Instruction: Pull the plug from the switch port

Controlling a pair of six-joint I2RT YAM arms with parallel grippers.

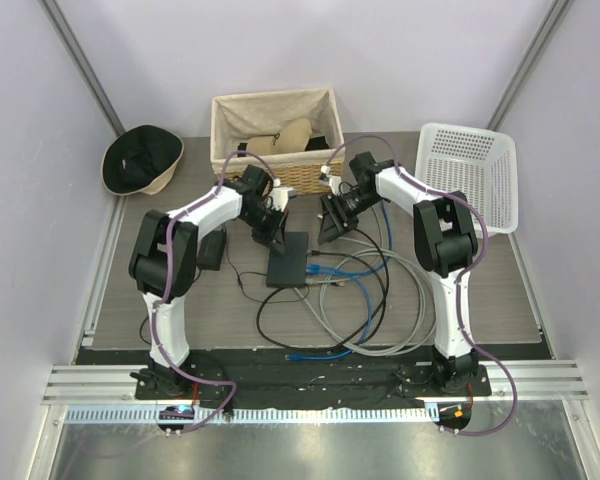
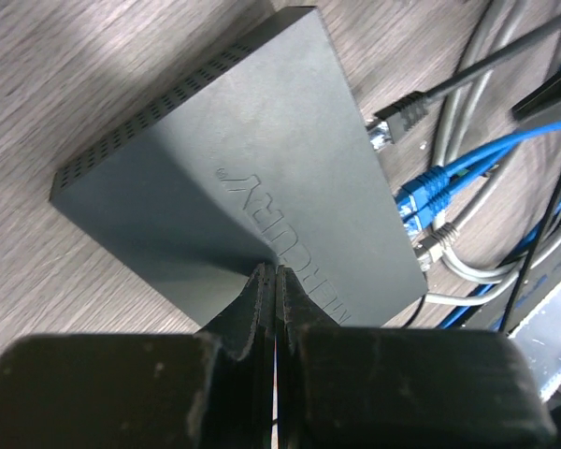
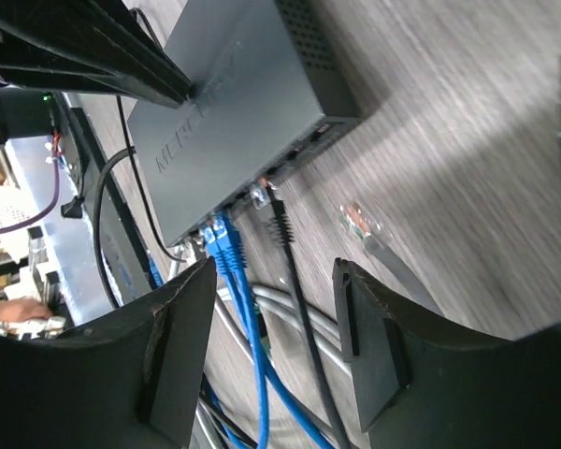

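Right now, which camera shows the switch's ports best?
Right wrist: it faces the port edge of the switch, showing blue plugs, a black plug and free ports. Left wrist sees the switch's top and the plugs from above, ports hidden. Top view shows it too small.

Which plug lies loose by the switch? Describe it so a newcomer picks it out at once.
Start at the flat black switch in the middle of the table and find its port edge, where blue plugs and a black-cabled plug sit. Just off that edge, on the bare wood grain, lies a clear plug on a grey cable. It alone is in no port.
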